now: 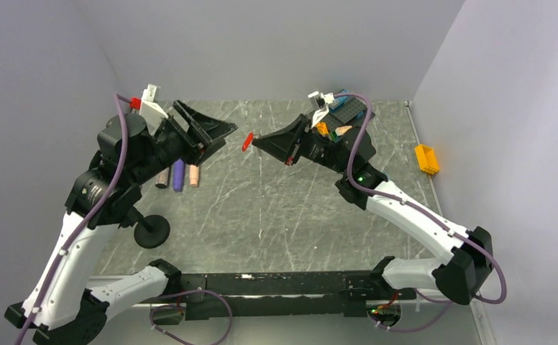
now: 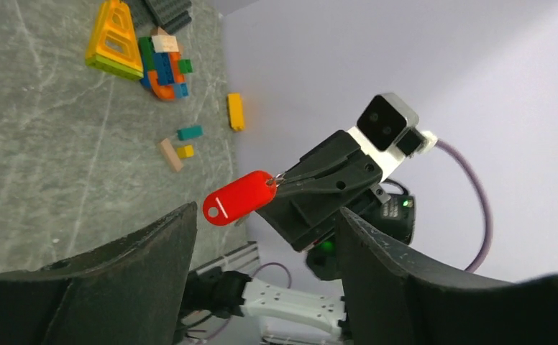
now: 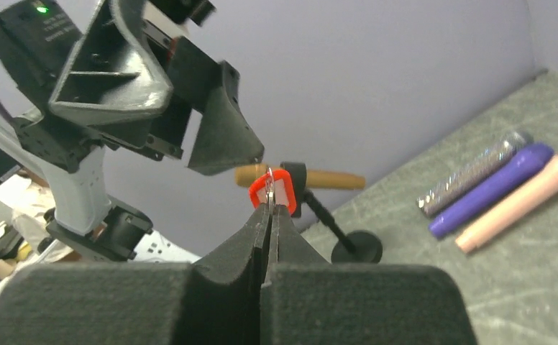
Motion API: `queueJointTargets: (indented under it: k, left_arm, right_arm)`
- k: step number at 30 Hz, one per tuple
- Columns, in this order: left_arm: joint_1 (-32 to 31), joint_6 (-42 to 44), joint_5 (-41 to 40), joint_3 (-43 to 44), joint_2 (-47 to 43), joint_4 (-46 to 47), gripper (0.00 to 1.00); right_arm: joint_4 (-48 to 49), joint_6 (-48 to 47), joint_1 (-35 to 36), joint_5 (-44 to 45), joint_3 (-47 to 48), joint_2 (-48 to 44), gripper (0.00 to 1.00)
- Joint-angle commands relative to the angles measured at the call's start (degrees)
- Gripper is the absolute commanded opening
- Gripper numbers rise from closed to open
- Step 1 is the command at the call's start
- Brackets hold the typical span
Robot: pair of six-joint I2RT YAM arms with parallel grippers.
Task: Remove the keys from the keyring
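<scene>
Nearest to the arm bases, a black stand with a round foot is on the grey marbled table, beside the left arm. Further in, above the middle of the table, the keyring, a small red plastic tag with a paler centre on a thin metal ring, is in the air between the two grippers. It looks very light. The tag seems stiff and smooth, so it may slip or turn when pinched, and the thin ring is probably springy. The flat faces of the tag seem the best place to take hold. A small silver-grey metal key does not show clearly in any view, so its place on the ring cannot be told. The right gripper has its fingers pressed together on the ring, and the tag sticks out past the tips toward the left arm. The left gripper is spread wide and holds nothing; its fingers are near the tag but apart from it. Under the left arm three microphones, silver, purple and pink, lie side by side. At the far edge a heap of coloured toy blocks is behind the right gripper, and a yellow brick lies near the right wall
</scene>
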Motion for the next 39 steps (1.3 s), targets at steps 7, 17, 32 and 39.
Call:
queueJointTargets:
  k: [7, 17, 32, 39]
  left_arm:
    - [0.4, 38.5, 11.7, -5.2, -5.4, 5.0, 0.72]
    - [0.1, 53.1, 33.0, -6.7, -3.8, 3.0, 0.64]
    - [-1.5, 51.5, 49.9, -8.3, 1.3, 5.3, 0.48]
    - [-2.9, 51.2, 50.9, -7.2, 3.5, 3.9, 0.42]
  right_arm:
    - [-43.5, -5.9, 0.2, -14.6, 10.4, -1.9, 0.00]
    - [-46.2, -5.8, 0.2, -24.2, 8.1, -7.1, 0.00]
    - [-52.5, -9.2, 1.0, -27.3, 12.6, -6.7, 0.00]
    - [-56.6, -12.7, 2.1, -26.3, 15.4, -5.9, 0.00]
